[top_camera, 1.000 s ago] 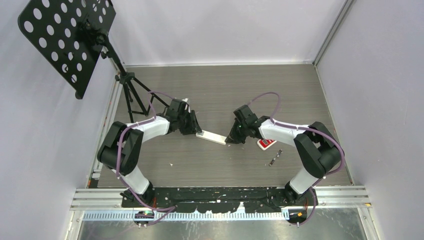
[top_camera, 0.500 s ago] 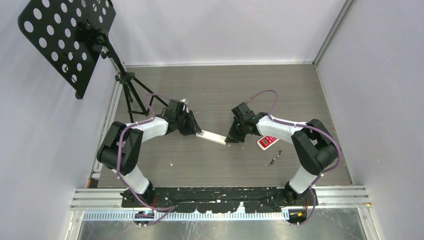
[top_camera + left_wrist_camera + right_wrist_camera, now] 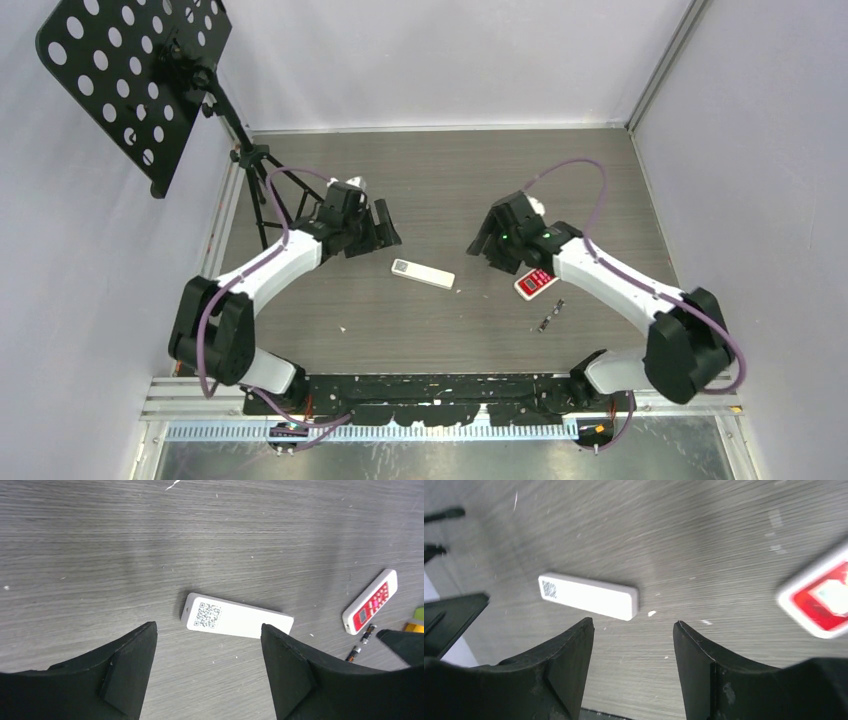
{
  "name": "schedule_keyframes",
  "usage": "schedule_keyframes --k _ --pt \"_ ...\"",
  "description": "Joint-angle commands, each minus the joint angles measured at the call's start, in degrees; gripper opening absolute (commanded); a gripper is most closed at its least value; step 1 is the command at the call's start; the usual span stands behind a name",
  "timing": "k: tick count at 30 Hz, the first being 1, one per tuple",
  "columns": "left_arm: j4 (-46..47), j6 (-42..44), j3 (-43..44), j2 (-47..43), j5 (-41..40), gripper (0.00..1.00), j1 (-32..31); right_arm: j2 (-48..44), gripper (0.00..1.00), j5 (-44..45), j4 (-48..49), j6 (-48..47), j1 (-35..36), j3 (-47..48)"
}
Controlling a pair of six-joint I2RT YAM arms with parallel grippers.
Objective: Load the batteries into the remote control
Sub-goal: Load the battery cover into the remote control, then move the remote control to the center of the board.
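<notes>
A white remote control (image 3: 422, 273) lies flat on the grey table between the arms, its QR-code side (image 3: 237, 621) up, with nothing touching it. My left gripper (image 3: 386, 227) hovers to its upper left, open and empty (image 3: 207, 627). My right gripper (image 3: 483, 249) hangs to the remote's right, also open and empty (image 3: 632, 624), with the white remote (image 3: 588, 601) beyond its tips. Two small dark batteries (image 3: 549, 315) lie end to end on the table near the right arm (image 3: 361, 645).
A red and white remote (image 3: 534, 284) lies face up just right of the right gripper (image 3: 371, 608). An orange-yellow block (image 3: 416, 626) shows at the left wrist view's right edge. A black tripod (image 3: 265, 185) with a perforated plate (image 3: 130, 80) stands at the back left.
Both grippers have opened and drawn back from the ends of the white remote, the left toward the back left, the right to the right. The remote now lies free.
</notes>
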Motion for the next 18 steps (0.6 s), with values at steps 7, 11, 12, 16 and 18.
schedule_keyframes --k 7,11,12,16,18 --pt "-7.74 4.11 -2.81 -9.64 -0.21 0.89 -0.03 -8.29 0.73 19.84 -15.8 -0.85 -10.38 -3.6" --pt "-5.24 2.77 -5.94 -8.09 5.73 0.71 -1.22 -5.82 0.75 20.42 -15.83 1.07 -14.32 -4.66" --pt "-4.35 2.07 -6.67 -7.43 6.17 0.66 -2.12 -5.09 0.75 20.59 -15.78 1.51 -14.63 -4.63" --pt "-2.21 0.64 -8.65 -4.12 3.36 0.53 -7.56 -2.7 0.77 20.09 -13.8 2.92 -15.44 -5.2" --pt "-2.11 0.54 -8.38 -1.93 0.42 0.52 -10.1 -1.74 0.79 19.35 -12.35 2.86 -15.83 -5.78"
